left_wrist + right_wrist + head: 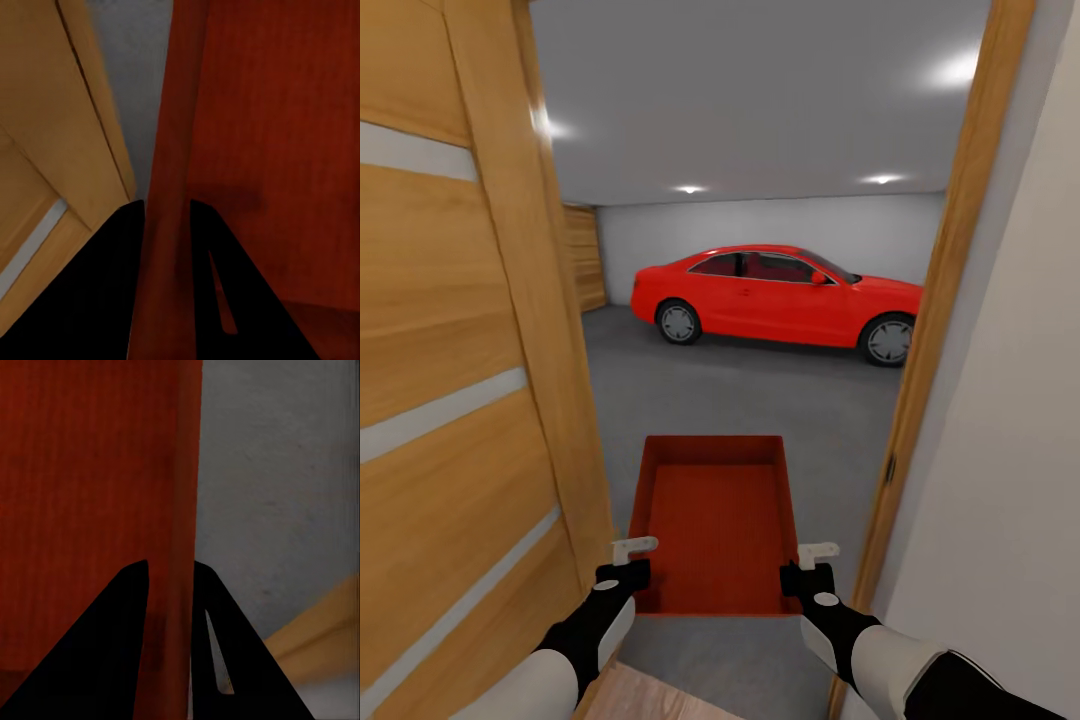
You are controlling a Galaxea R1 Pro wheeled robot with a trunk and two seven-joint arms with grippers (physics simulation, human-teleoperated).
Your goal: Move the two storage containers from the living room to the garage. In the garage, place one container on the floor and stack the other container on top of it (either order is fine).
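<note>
One orange-red storage container hangs level in front of me, open side up and empty, held in the doorway to the garage. My left gripper is shut on its left wall near the close corner. My right gripper is shut on its right wall at the matching spot. Beyond the bin lies the garage's dark grey floor.
An open wooden door stands close on my left, and the wooden door frame with a white wall is close on my right. A red car is parked across the garage. A plank garage door is far left.
</note>
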